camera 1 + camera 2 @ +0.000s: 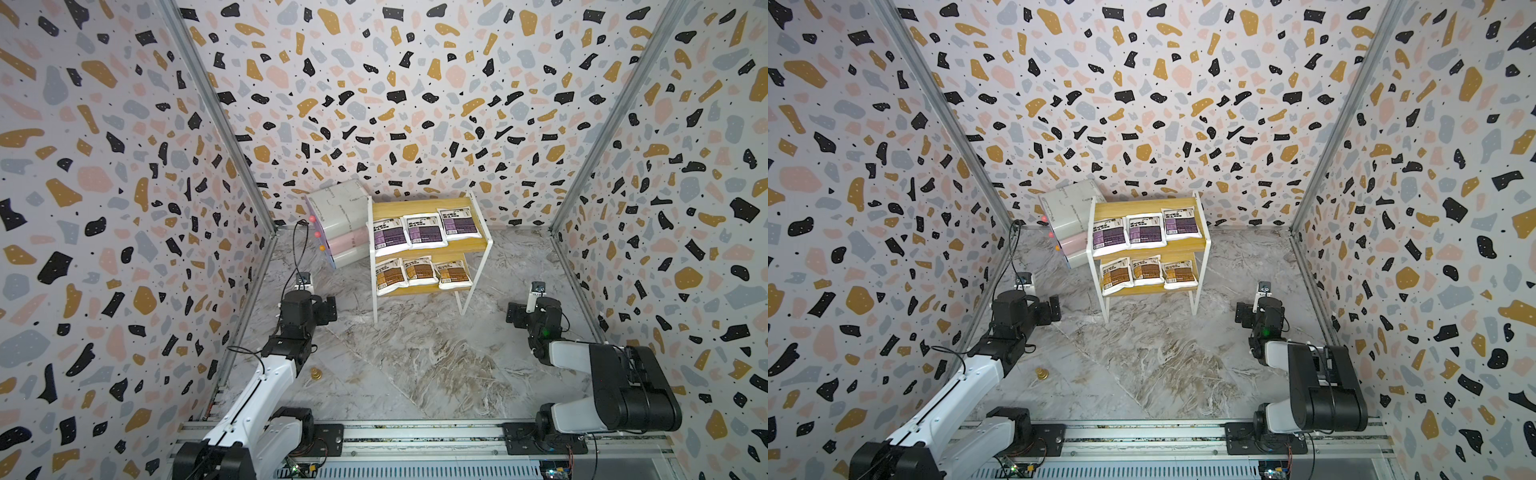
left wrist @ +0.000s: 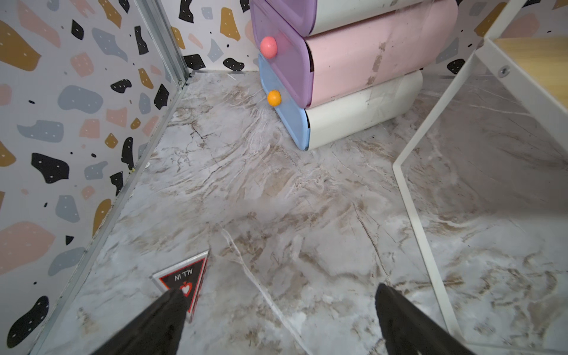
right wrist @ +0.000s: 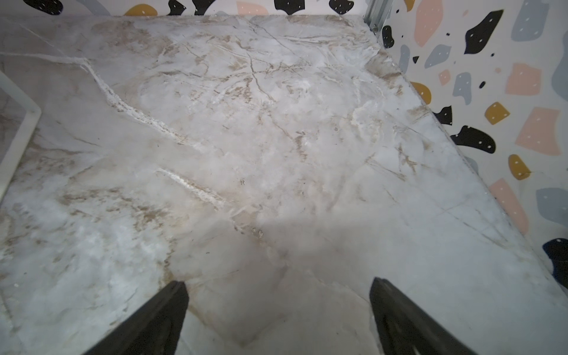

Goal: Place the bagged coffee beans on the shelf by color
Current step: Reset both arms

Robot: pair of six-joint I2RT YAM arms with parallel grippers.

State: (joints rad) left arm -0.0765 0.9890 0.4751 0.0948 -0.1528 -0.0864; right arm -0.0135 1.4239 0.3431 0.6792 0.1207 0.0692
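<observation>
On the shelf (image 1: 415, 206), three purple bags (image 1: 424, 230) fill the upper board, three brown bags (image 1: 419, 270) the lower. Left fingers (image 2: 159, 319) and right fingers (image 3: 153, 316) gape wide, empty.

Your shelf (image 1: 415, 207) is yellow wood-grain on white legs. Upper pouches (image 1: 424, 230) are white with purple blocks, lower pouches (image 1: 419, 270) white with brown-orange. Tabletop (image 1: 415, 365) is grey marble with tan veins, and the walls (image 1: 415, 83) are terrazzo blobs: black, mustard, pink, grey.
</observation>
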